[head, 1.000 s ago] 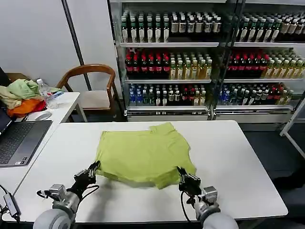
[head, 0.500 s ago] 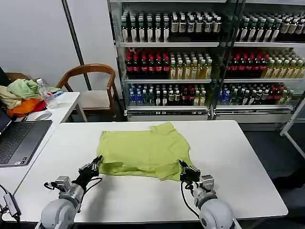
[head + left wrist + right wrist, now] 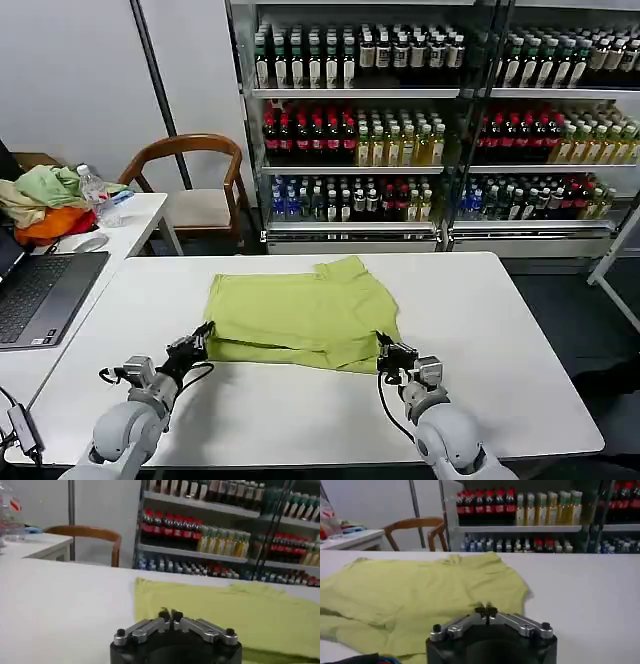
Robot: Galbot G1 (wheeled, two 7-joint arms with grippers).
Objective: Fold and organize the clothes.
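Note:
The lime-green T-shirt (image 3: 300,312) lies on the white table (image 3: 300,415), its near part doubled over the rest so that a two-layer edge faces me. My left gripper (image 3: 203,336) is at the shirt's near left corner, shut on the cloth. At the near right corner my right gripper (image 3: 384,349) is shut on the cloth too. In the left wrist view the left gripper (image 3: 170,615) has its tips together against the T-shirt (image 3: 235,615). The right wrist view shows the right gripper (image 3: 485,611) closed over the T-shirt (image 3: 410,587).
A side table at the left holds a laptop (image 3: 40,295), a heap of pale green, orange and beige garments (image 3: 45,200) and a water bottle (image 3: 92,185). A wooden chair (image 3: 195,175) and glass-fronted drink shelves (image 3: 400,120) stand behind the table.
Both grippers have moved away from me across the table, carrying the shirt's near hem with them. The near part now lies folded over the rest, and the shirt looks shorter.

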